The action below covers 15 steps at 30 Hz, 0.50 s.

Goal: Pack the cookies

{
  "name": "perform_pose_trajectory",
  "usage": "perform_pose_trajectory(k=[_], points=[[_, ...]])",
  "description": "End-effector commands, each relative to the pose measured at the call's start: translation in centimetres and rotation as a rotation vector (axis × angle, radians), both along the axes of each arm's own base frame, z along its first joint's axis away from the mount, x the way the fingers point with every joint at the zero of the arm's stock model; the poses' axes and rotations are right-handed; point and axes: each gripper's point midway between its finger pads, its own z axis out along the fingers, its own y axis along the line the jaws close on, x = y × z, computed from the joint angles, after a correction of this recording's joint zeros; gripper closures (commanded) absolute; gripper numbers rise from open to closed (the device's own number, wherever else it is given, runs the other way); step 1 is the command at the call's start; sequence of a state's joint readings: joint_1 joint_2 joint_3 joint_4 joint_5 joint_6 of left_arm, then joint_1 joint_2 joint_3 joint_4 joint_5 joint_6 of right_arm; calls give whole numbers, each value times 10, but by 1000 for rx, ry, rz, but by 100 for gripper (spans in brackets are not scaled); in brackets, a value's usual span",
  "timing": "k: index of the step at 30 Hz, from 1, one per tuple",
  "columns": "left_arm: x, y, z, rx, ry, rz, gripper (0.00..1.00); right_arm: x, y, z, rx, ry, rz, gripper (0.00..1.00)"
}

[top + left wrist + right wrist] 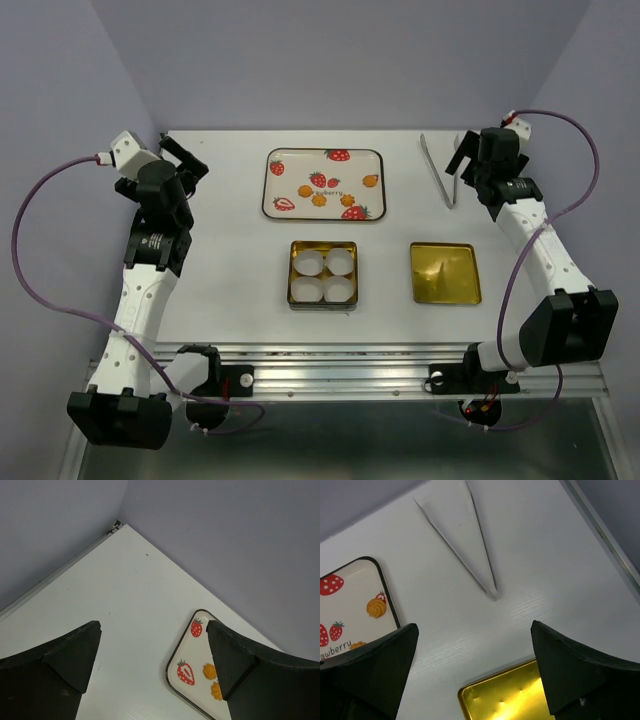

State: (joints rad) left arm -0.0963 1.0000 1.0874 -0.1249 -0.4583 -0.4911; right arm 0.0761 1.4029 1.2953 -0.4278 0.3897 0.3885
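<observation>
Both of your claws are spread wide and hold nothing: the left claw (152, 630) hangs over the far left corner of the tabletop (220, 250), and the right claw (474, 627) hangs near the far right corner.

The four cookies (320, 200) lie on the strawberry tray (300, 165) at the middle of the far edge. None is in the tin (322, 246) yet; it sits nearer you, with white paper cups (307, 262) in its four sections.

**What could go wrong**
- The cookies are small and look brittle. A hard pinch would likely crumble one.
- Three of them lie close together, so a wide claw coming down could knock a neighbour.
- Printed strawberries sit among them, so aim for the orange rounds, not the red.
- The tongs (482, 555) lie flat and thin by the right edge, just ahead of the right claw. A poor grip would probably skid them toward that edge.
- The paper cups look light, and a brushing finger could tip one out.

**Room to move**
- There is bare surface to the left of the tray and tin.
- A clear lane runs between the tin and the gold lid (445, 272) on the right.
- The back wall stands close behind the tray, so approach from the near side.
</observation>
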Motion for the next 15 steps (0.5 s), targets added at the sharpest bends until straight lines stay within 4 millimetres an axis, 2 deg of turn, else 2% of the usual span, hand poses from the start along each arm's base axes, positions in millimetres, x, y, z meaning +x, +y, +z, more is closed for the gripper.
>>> perform_pose_trajectory(k=[1, 3, 6, 7, 9, 10, 12, 13, 15], points=[[-5, 7, 28, -8, -85, 39, 1, 18, 0, 35, -39, -138, 28, 0], [-3, 7, 28, -8, -93, 40, 1, 30, 11, 28, -61, -144, 116, 0], [1, 6, 25, -4, -85, 37, 1, 44, 10, 22, -97, -114, 132, 0], [5, 5, 20, -5, -73, 35, 1, 56, 5, 12, -134, -78, 142, 0], [13, 1, 13, -4, -57, 11, 1, 70, 10, -2, -185, -30, 217, 0], [16, -1, 9, 1, -46, -2, 1, 79, 10, -25, -224, 30, 257, 0], [26, -7, -3, 13, -8, -36, 1, 93, 5, -32, -254, 55, 263, 0], [29, -9, -5, 20, 3, -45, 1, 101, 4, -53, -275, 102, 279, 0], [35, -10, -12, 32, 28, -56, 1, 111, -1, -57, -286, 122, 284, 0]])
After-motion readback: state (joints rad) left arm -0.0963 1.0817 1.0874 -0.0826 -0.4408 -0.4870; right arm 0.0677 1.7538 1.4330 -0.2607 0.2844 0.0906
